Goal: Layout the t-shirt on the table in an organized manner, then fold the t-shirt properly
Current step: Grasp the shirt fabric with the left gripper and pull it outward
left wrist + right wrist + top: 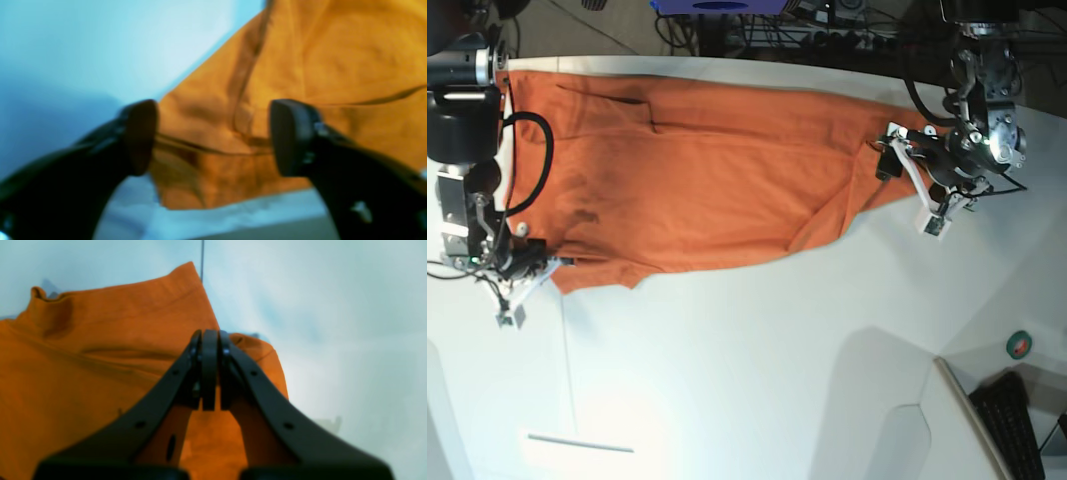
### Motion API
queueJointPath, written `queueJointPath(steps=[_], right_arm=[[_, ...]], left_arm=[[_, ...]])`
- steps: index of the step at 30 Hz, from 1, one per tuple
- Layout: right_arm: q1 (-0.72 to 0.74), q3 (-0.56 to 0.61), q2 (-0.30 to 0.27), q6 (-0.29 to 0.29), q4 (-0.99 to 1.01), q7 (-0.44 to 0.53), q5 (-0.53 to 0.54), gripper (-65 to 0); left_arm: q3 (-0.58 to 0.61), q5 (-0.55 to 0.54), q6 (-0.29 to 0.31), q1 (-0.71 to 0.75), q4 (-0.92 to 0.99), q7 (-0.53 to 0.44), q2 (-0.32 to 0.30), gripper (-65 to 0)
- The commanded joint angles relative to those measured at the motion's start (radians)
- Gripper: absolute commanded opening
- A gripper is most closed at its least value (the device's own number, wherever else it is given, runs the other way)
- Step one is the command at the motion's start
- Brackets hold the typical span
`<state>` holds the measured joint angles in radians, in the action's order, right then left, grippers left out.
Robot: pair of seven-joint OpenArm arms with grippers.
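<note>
The orange t-shirt point(687, 170) lies spread across the far half of the white table point(727, 350), with wrinkles and a folded flap at its right end. My left gripper point(912, 180) is open at that right end. In the left wrist view the left gripper point(213, 138) straddles a crumpled orange corner point(206, 166) without pinching it. My right gripper point(559, 264) is shut on the shirt's near left corner. In the right wrist view its closed tips point(209, 340) sit against bunched fabric point(257, 346), and the t-shirt point(100, 356) fills the left side.
The table's curved front edge point(927, 365) runs at the lower right, with a green tape roll point(1020, 345) and a black keyboard point(1012, 405) beyond it. A thin white strip point(577, 443) lies near the front left. Cables and equipment point(827, 25) line the far edge.
</note>
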<state>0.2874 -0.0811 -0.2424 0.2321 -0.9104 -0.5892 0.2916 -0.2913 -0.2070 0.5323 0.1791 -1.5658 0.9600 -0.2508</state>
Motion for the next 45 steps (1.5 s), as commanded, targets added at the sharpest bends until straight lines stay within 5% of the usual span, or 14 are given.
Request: queueJointPath(steps=[1, 6, 10, 27, 36, 42, 45], right_arm=[[0.026, -0.004, -0.015, 0.002, -0.017, 0.015, 0.005, -65.0], [0.026, -0.003, -0.015, 0.002, -0.017, 0.015, 0.005, -65.0], [0.026, -0.003, -0.015, 0.002, -0.017, 0.015, 0.005, -65.0], [0.022, -0.006, -0.016, 0.002, -0.017, 0.015, 0.005, -65.0], [0.022, -0.009, -0.016, 0.002, -0.017, 0.015, 0.005, -65.0], [0.022, -0.009, -0.016, 0.002, -0.017, 0.015, 0.005, -65.0], [0.022, -0.009, -0.016, 0.002, -0.017, 0.015, 0.005, -65.0]], left_arm=[[-0.032, -0.042, 0.021, -0.031, 0.012, 0.01, -0.029, -13.7], [-0.03, -0.299, 0.058, -0.066, 0.141, 0.03, -0.115, -24.7], [0.054, -0.418, 0.058, -0.109, 0.221, 0.029, -0.144, -25.2], [0.214, -0.432, 0.058, -0.165, 0.299, 0.026, -0.111, -25.3], [0.206, -0.432, 0.056, -0.158, 0.299, 0.027, -0.104, -25.8], [0.206, -0.428, 0.053, -0.157, 0.299, 0.027, -0.109, -47.1], [0.206, -0.428, 0.051, -0.157, 0.299, 0.027, -0.121, -48.7]])
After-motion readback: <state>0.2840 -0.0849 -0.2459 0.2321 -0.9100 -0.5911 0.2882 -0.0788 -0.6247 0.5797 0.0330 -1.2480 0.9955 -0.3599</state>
